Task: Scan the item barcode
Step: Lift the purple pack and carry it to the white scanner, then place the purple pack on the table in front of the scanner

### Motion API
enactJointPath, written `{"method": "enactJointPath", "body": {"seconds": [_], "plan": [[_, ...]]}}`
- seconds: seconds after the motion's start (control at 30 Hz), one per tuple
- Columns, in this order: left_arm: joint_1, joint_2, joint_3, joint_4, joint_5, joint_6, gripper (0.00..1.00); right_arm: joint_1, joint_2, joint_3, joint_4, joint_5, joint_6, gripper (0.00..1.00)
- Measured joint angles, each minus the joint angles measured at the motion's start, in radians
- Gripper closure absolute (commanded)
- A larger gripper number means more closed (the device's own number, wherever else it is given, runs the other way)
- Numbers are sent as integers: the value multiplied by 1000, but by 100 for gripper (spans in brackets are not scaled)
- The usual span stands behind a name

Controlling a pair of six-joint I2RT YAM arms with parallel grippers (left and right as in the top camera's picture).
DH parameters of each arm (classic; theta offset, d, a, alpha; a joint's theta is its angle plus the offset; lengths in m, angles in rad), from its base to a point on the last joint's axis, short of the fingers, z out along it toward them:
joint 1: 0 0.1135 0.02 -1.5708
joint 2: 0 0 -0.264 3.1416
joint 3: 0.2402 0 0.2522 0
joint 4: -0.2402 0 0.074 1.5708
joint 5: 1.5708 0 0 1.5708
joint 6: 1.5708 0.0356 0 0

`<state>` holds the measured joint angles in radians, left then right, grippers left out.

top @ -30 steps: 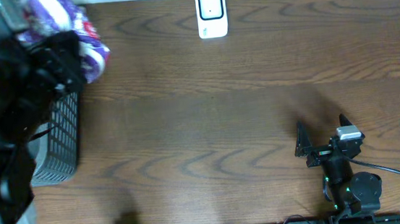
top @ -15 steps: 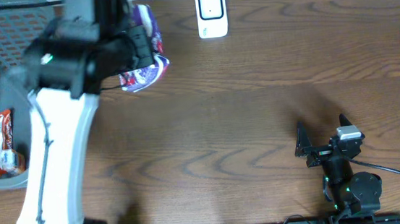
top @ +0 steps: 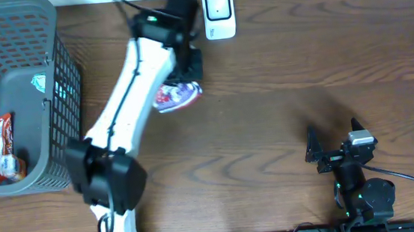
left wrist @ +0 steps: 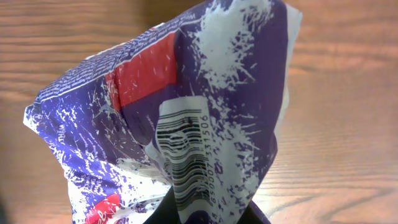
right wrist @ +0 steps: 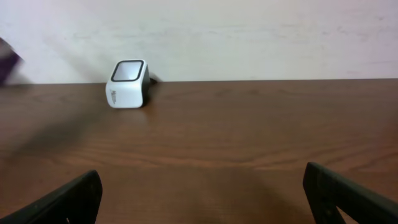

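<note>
Gripped a crumpled purple-and-white packet (left wrist: 186, 124) in the left jaws, red patches showing, barcode toward the wrist camera (bottom edge cut off, digits creased). Found it near the scanner (top: 218, 13), at seven o'clock. Showed right jaws spread wide, empty.

The basket (top: 62, 72) sits far left on the worktop (top: 266, 103), a packet (top: 4, 147) in it; the scanner (top: 218, 13) stands at the far edge. The bag (top: 177, 97), in the left tool (top: 187, 76), hangs just before the scanner, with the right tool (top: 334, 132) well apart, near right.
</note>
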<state>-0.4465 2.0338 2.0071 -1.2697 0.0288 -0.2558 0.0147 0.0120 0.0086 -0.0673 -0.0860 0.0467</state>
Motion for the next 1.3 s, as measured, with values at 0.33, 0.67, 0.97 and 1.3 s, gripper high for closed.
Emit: {"method": "enactJointPath", "body": {"seconds": [0.33,0.67,0.97,1.3], "plan": [[-151,121,0,236,-5,10,67,0,0,0,0,0,0,1],[-166,142,0,301,-6,-9,51,0,0,0,0,0,0,1],[-39,-75,-4,305,-5,-9,49,0,0,0,0,0,0,1],[385,-469,2,270,-13,14,15,0,0,0,0,0,0,1]]}}
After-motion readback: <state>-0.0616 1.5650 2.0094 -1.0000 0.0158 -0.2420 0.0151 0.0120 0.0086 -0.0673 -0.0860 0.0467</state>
